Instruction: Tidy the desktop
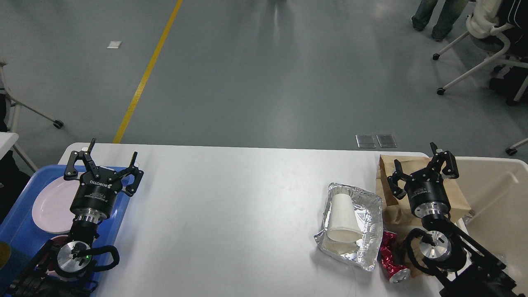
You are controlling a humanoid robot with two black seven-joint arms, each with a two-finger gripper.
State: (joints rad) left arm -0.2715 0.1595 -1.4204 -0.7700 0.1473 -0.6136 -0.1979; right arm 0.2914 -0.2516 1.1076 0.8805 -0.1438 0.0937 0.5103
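Observation:
The white desktop (231,206) fills the lower view. On its right lie a crumpled foil tray (373,206) with a white paper cup (343,218) on its side in it, a crushed red can (390,260), and a brown paper bag (390,169). My right gripper (423,169) is open and empty above the bag. My left gripper (102,165) is open and empty above the back edge of a blue tray (20,231) holding a pale pink plate (51,206).
A beige bin (495,198) stands at the desktop's right end. The blue tray hangs off the left end. Office chairs (486,49) and people's legs stand on the grey floor behind. A yellow line (146,74) crosses the floor.

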